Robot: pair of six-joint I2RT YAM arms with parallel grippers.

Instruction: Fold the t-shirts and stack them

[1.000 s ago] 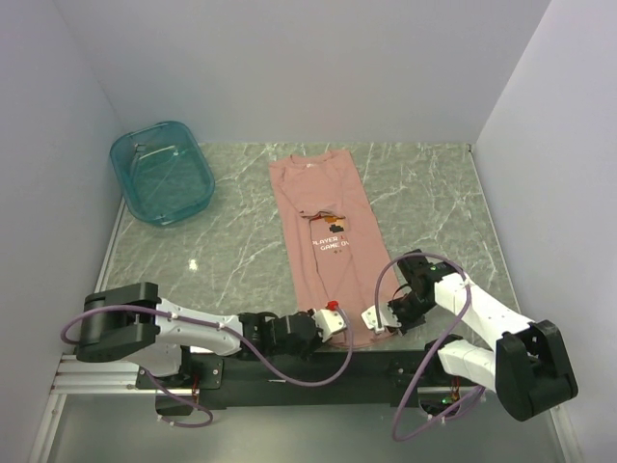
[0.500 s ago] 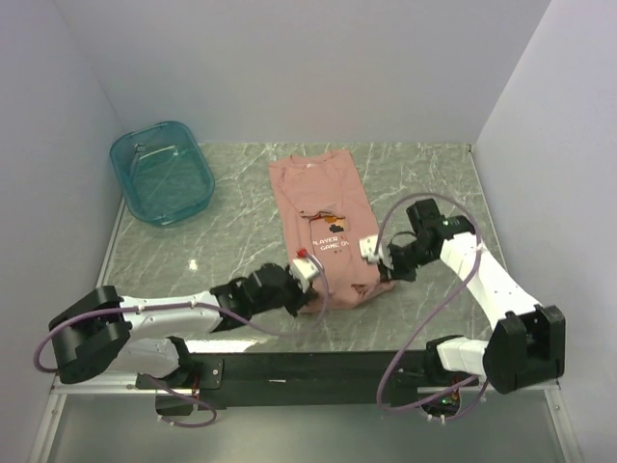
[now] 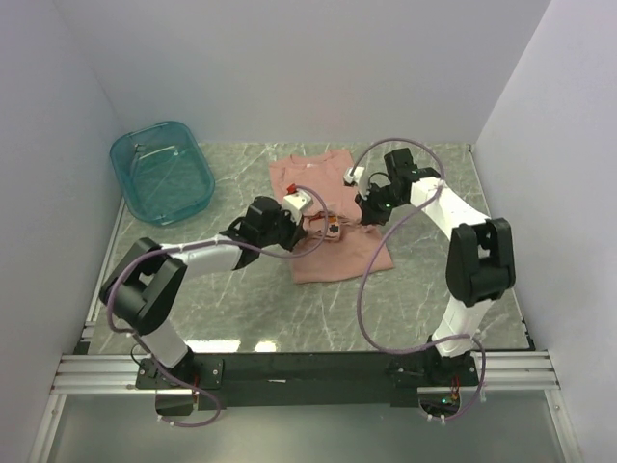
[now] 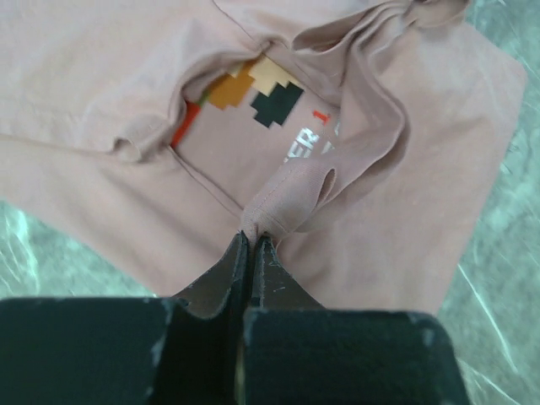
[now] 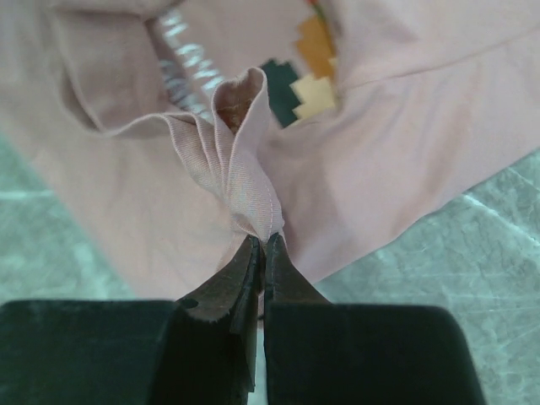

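Folding a pink t-shirt (image 3: pixel 337 256) on a marble table (image 3: pixel 424 260), to the right of a teal tub (image 3: pixel 164 178) and well apart from it. Holding the near hem raised and doubled back over the chest, at two corners. Pinching the corner nearer the tub with the left gripper (image 4: pixel 251 240), jaws pressed together on a small tuck of cloth. Pinching the corner farther from the tub with the right gripper (image 5: pixel 261 243), jaws likewise clamped tight, on a pleated fold of hem.

Aiming, by the look of it, for the collar end, the end lying about level with the tub. Sagging between the two pinches, and bunching around the orange chest picture (image 4: pixel 253 89). Calling, on this evidence, for drawing the corners gently apart until the hem is running straight. Calling also for holding both at one height and advancing them at one pace, then laying the edge square across the shoulders. Lowering right onto the cloth before letting go, so as to be leaving a flat packet. Otherwise risking a skewed, lumpy fold, awkward for stacking.
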